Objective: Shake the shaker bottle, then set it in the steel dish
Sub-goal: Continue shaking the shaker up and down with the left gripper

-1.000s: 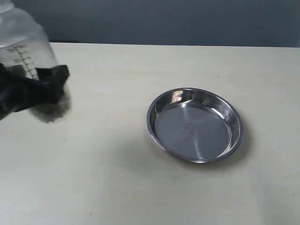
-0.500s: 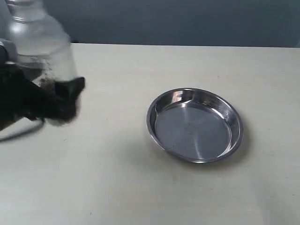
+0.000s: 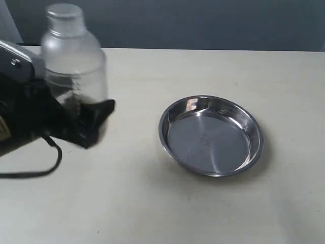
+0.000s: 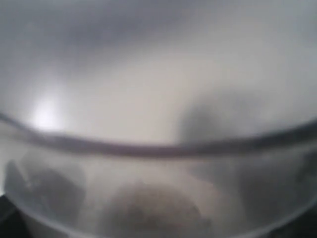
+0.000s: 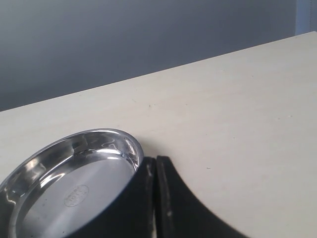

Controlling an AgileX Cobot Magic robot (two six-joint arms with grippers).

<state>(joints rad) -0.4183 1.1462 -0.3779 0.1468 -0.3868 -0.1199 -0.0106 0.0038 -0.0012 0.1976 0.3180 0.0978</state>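
— Where does the exterior camera sit?
— Above the table (image 3: 152,213), tilted down and facing the grey wall (image 3: 203,23) behind the far edge. It takes in the steel dish (image 3: 210,136) and the shaker bottle (image 3: 73,61).
— And your wrist cameras?
— My left one is so near the bottle that blurred frosted plastic fills its whole view. My right one sits low, looking past my right gripper (image 5: 156,159) across the same dish toward that wall.

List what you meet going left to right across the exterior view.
shaker bottle, clamped in the left gripper → steel dish
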